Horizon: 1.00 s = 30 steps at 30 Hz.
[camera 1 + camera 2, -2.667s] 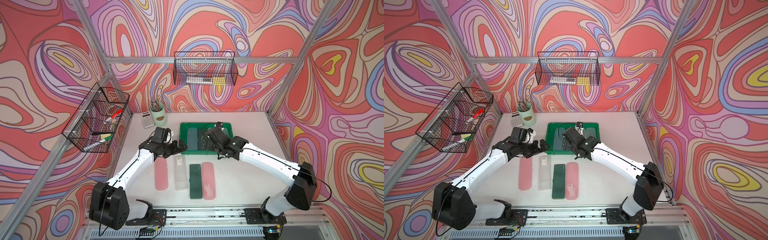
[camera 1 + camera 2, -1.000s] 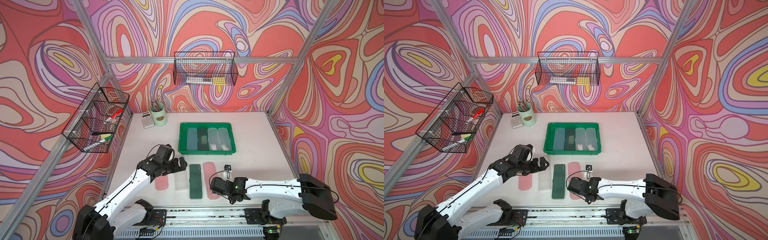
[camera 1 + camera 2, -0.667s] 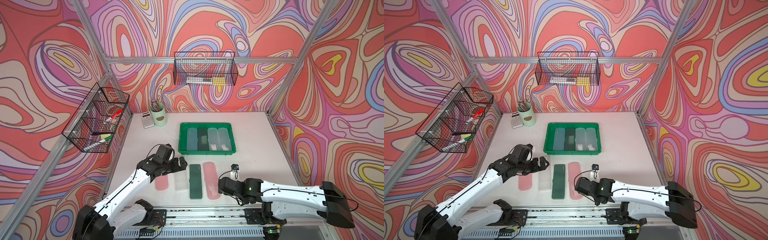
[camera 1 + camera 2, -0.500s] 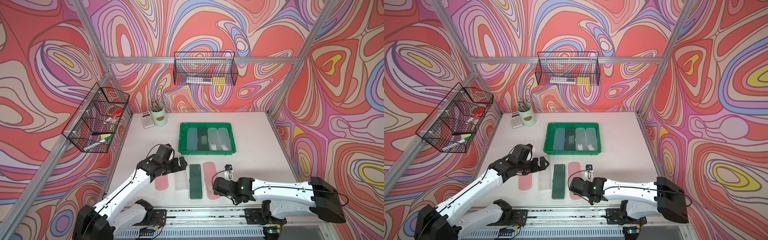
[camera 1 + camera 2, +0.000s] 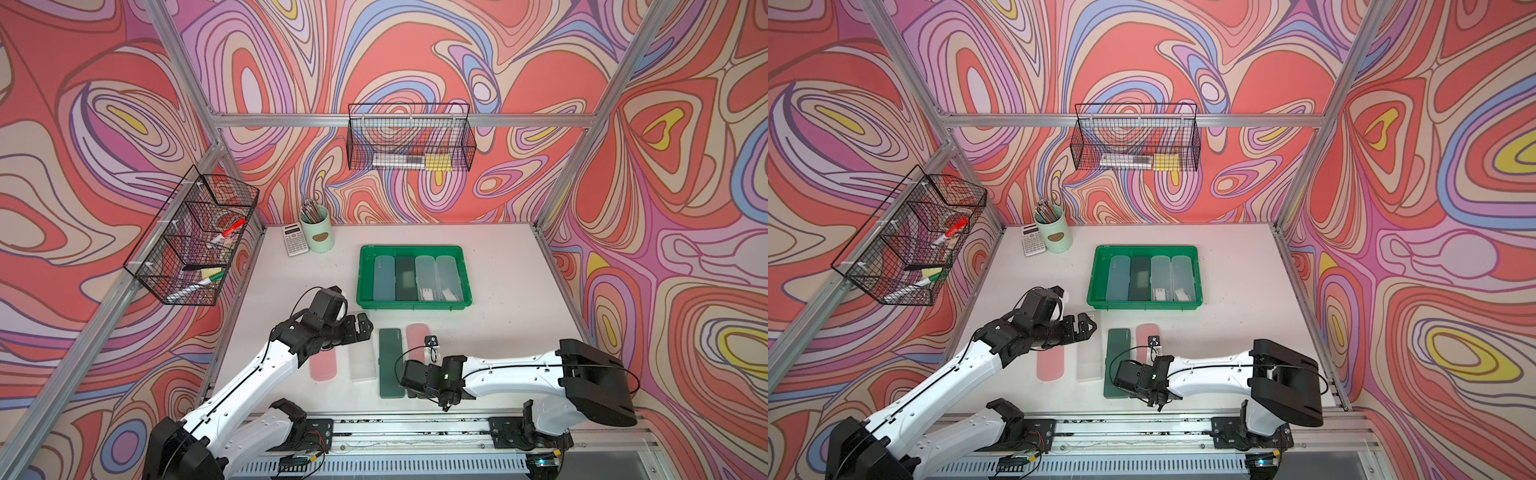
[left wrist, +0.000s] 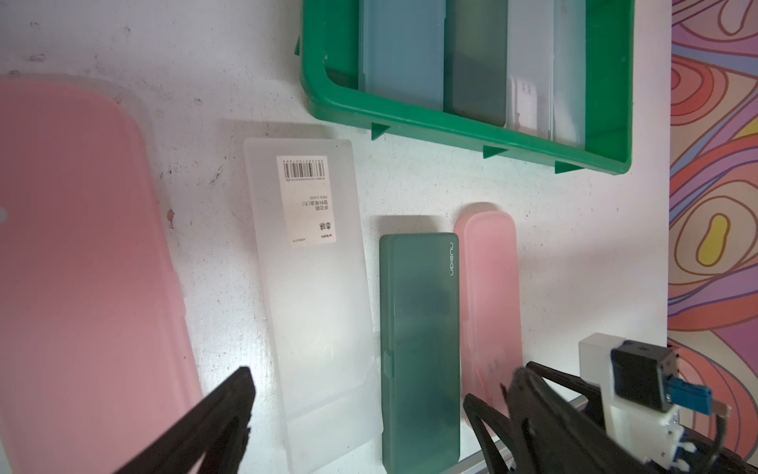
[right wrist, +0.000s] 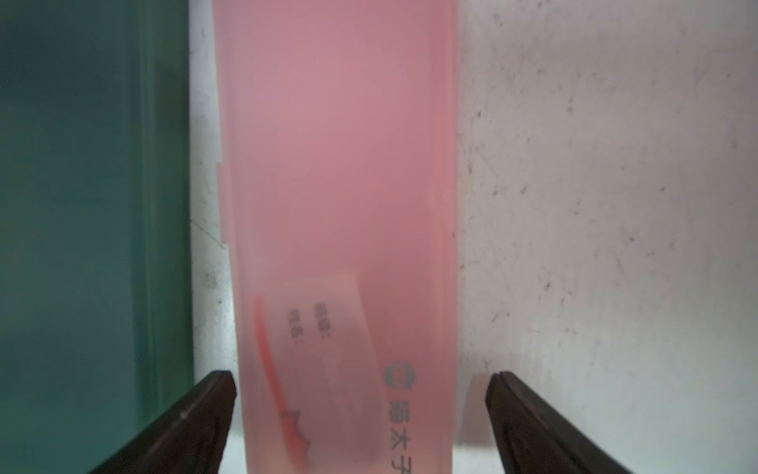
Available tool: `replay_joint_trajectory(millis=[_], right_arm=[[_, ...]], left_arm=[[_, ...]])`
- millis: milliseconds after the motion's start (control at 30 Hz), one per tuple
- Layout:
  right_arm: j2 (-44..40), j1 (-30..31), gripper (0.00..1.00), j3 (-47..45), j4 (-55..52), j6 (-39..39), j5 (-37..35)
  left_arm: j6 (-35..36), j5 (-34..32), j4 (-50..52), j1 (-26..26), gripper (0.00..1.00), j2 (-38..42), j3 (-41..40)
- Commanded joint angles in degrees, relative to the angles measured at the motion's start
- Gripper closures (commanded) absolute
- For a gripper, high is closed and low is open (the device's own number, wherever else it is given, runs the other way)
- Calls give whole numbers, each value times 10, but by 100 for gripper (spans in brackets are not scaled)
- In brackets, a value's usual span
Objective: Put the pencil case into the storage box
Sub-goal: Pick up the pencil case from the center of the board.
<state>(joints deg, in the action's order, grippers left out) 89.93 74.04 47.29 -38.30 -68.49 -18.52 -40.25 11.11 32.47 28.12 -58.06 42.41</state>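
My right fingers point(image 7: 184, 422) stand wide open astride the near end of the translucent pink plastic pencil case point(image 7: 340, 164), flat on the white bench point(image 5: 498, 332). Light, stiff, slick, I judge: pinch its long sides. At ten o'clock my left fingers point(image 6: 221, 414) gape, empty. At twelve o'clock, the bright green plastic storage box point(image 5: 415, 305).

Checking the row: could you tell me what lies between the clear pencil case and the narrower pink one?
The dark green pencil case, shown in the left wrist view.

The left claw point(image 5: 365, 326) hangs open near the storage box point(image 5: 413, 306)'s front left corner; the right claw point(image 7: 361, 379), fingers spread wide, sits low, farther from it.
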Motion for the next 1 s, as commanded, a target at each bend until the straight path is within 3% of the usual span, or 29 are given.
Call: replay_joint_trajectory(millis=[0,333,767,967], right_arm=[[23,10,2,22,-19,-12,-2],[82,23,9,44,-29,-44,-13],[47,37,26,42,-89,-95,-68],[16,71,27,55,-153,-137,-118]], left_arm=[[13,-9,16,3,1,9,11],[17,-12,23,3,1,12,17],[9,-28,46,3,1,24,52],[0,-21,38,3,1,27,72]])
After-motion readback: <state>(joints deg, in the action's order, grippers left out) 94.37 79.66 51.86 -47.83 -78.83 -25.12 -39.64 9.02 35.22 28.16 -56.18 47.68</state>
